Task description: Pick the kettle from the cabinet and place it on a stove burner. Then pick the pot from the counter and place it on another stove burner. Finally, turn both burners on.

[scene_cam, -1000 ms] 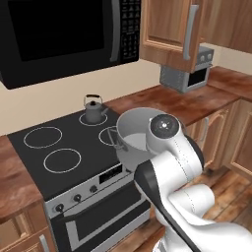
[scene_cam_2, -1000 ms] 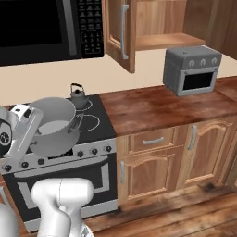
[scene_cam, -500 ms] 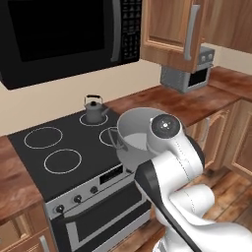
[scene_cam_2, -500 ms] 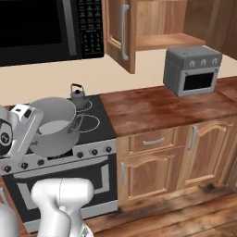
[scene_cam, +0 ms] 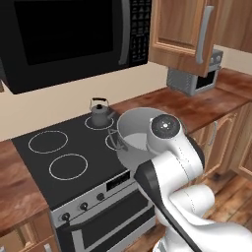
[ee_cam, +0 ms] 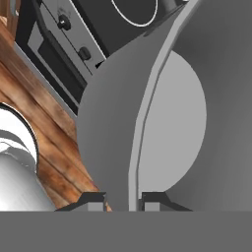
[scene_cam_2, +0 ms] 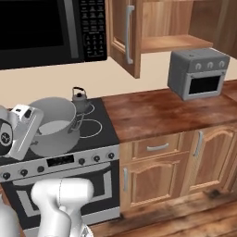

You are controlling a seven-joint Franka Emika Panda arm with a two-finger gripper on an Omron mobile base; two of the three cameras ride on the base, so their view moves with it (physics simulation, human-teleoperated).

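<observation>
The wide grey pot (scene_cam: 135, 134) hangs tilted over the front right part of the black cooktop (scene_cam: 29, 157). My gripper (ee_cam: 124, 201) is shut on the pot's rim (ee_cam: 142, 123), one fingertip on each side of the wall. From the right base view the hand (scene_cam_2: 24, 128) sits at the left edge of the pot (scene_cam_2: 54, 121). The small dark kettle (scene_cam: 100, 112) stands upright on the rear right burner, just behind the pot. The same kettle (scene_cam_2: 81, 99) shows beside the front right burner ring (scene_cam_2: 96, 126). Two left burners (scene_cam: 68, 166) lie bare.
A black microwave (scene_cam: 64, 34) hangs over the stove. The wall cabinet (scene_cam_2: 176, 42) stands open, its door (scene_cam: 183, 29) swung out. A grey toaster oven (scene_cam_2: 199, 73) sits on the wooden counter (scene_cam_2: 157, 107). Small black knobs (scene_cam_2: 81, 161) line the stove front.
</observation>
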